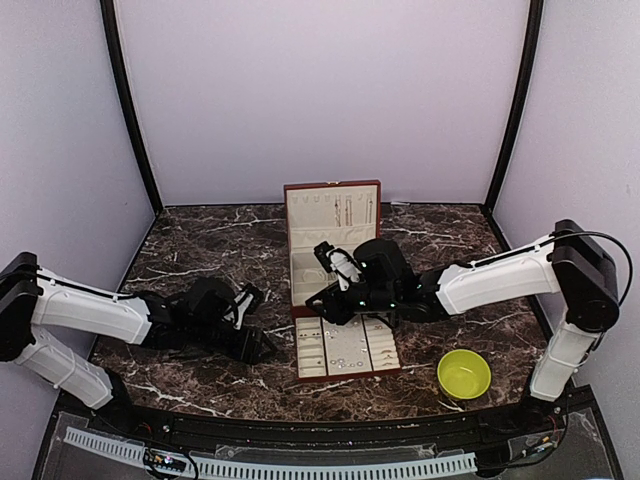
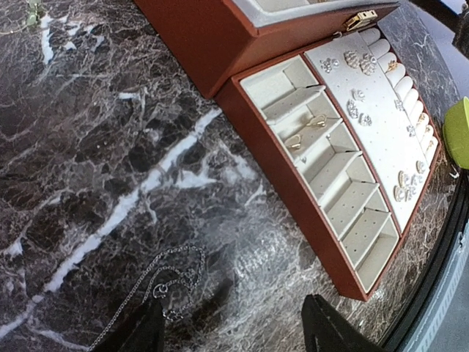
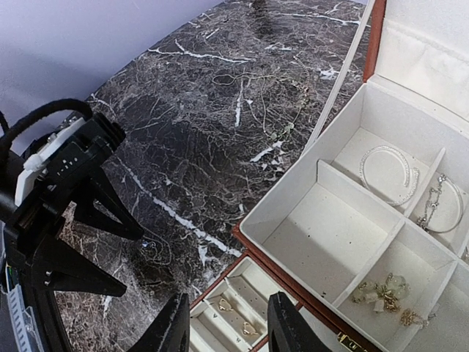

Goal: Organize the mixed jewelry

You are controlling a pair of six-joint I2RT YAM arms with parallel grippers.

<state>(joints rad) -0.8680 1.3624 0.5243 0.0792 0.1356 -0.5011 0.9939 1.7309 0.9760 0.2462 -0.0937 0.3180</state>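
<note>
The left gripper [image 2: 234, 331] hangs with its jaws wide apart and empty. Just beside its left fingertip [image 2: 146, 334] lies the chain [image 2: 172, 279], a thin silvery loop slack on the marble table [image 2: 88, 147]. It looks featherlight, limp and slippery, probably best pinched where the links bunch rather than by one strand. Ahead and to the right sits the tray [image 2: 333, 172], holding studs [image 2: 355, 110]. The right gripper [image 3: 227, 326], jaws parted and empty, hovers over the tray's edge, with the box [image 3: 330, 227] just beyond.
</note>
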